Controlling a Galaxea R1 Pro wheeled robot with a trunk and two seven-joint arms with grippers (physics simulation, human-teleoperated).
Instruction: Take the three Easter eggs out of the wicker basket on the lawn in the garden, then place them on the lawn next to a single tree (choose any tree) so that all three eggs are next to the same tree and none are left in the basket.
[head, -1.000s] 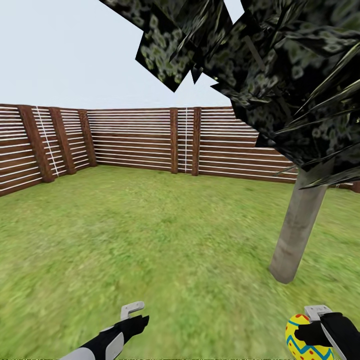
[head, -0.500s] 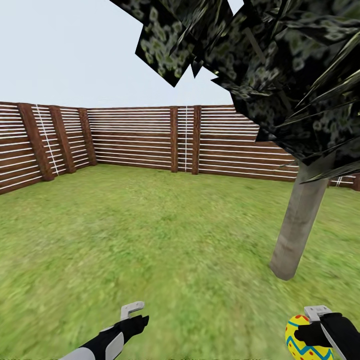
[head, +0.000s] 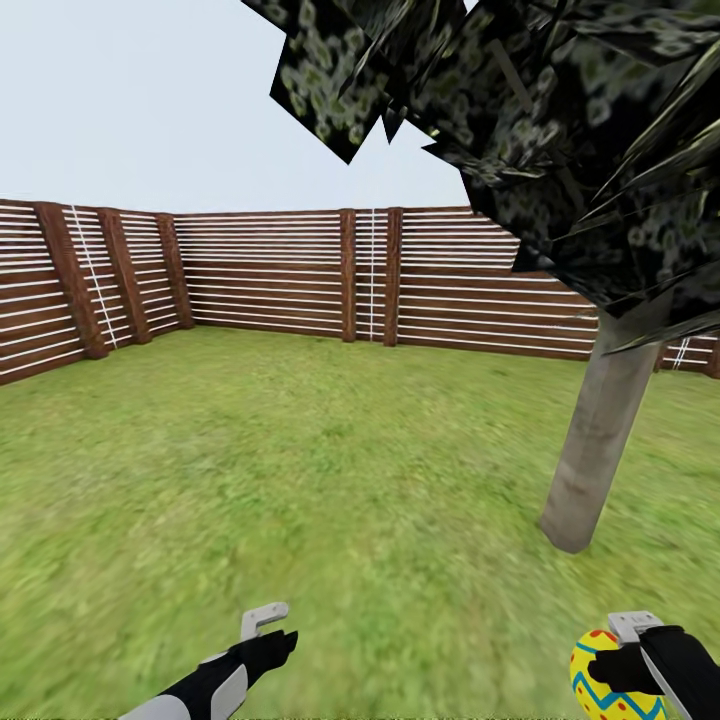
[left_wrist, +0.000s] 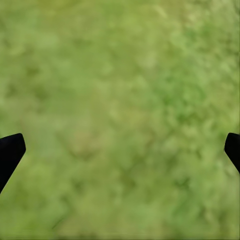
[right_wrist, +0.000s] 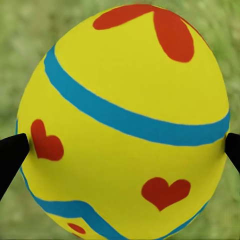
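Right gripper (head: 612, 668) jaws clamped on yellow painted Easter egg (right_wrist: 125, 122), carried near grey-brown leaning tree trunk (head: 598, 435). Left gripper (left_wrist: 120, 150) jaws spread, empty, over green lawn (head: 300, 480). Step: delivery. Next: lower egg onto grass beside trunk, release.

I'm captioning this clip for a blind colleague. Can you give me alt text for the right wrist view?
A yellow Easter egg with blue bands and red hearts sits close up between the right gripper and its two black fingertips, which touch its sides. Blurred green lawn lies behind it.
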